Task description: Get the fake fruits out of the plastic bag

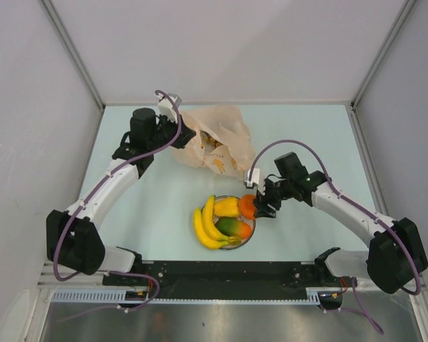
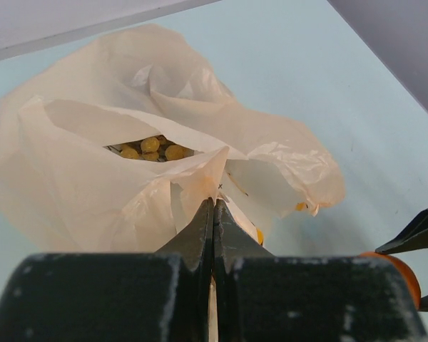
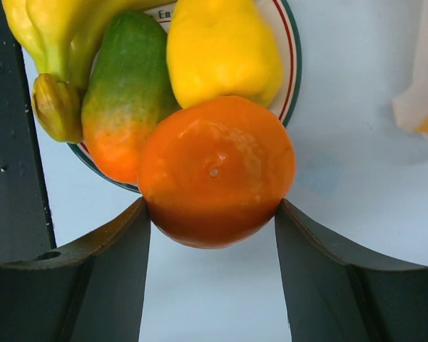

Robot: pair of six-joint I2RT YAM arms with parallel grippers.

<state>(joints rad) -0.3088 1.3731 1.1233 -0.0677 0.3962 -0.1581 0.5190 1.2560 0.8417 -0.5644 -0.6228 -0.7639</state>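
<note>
The pale-orange plastic bag (image 1: 214,139) lies crumpled at the back of the table. My left gripper (image 2: 214,206) is shut on its left edge and holds the mouth up. Small yellowish grape-like fruits (image 2: 153,148) show inside the bag (image 2: 93,178). My right gripper (image 3: 212,214) is shut on the orange (image 3: 217,167), one fingertip on each side, at the right rim of the white plate (image 3: 291,64). On the plate lie the banana bunch (image 1: 205,228), the green-red mango (image 3: 121,107) and the yellow pepper-like piece (image 3: 221,50). I cannot tell whether the orange (image 1: 247,206) rests on the plate.
Grey walls close in the pale table at the back and on both sides. The plate (image 1: 252,229) sits near the front middle, between the two arm bases. A corner of the bag (image 3: 421,107) shows at the right of the right wrist view.
</note>
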